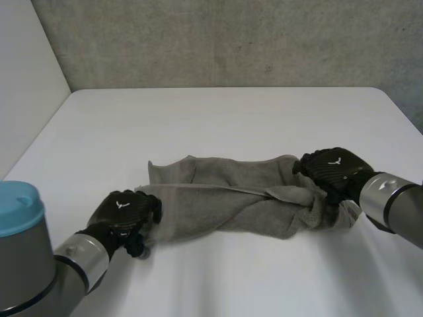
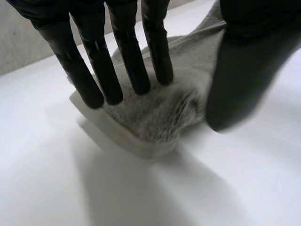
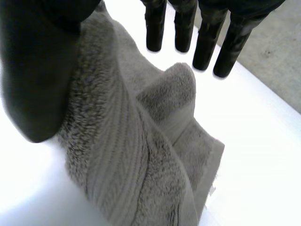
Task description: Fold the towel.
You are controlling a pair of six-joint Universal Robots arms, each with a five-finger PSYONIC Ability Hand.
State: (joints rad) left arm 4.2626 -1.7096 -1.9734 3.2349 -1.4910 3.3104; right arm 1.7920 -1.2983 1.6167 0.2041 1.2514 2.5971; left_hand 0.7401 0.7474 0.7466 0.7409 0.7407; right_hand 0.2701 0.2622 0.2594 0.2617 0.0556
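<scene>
A grey towel (image 1: 225,198) lies bunched into a long rumpled strip across the middle of the white table (image 1: 231,119). My left hand (image 1: 122,211) is at the strip's left end. In its own wrist view its fingers (image 2: 99,61) reach straight over a folded towel corner (image 2: 160,117), and the thumb stands apart beside it. My right hand (image 1: 334,168) is at the towel's right end. There the towel (image 3: 127,155) heaps up below the palm, the thumb (image 3: 37,70) rests along the heap, and the straight fingers (image 3: 207,42) stand clear of the cloth.
A grey concrete wall (image 1: 231,39) rises behind the table's far edge and a white panel (image 1: 26,79) stands at the left. Bare tabletop stretches behind the towel and in front of it.
</scene>
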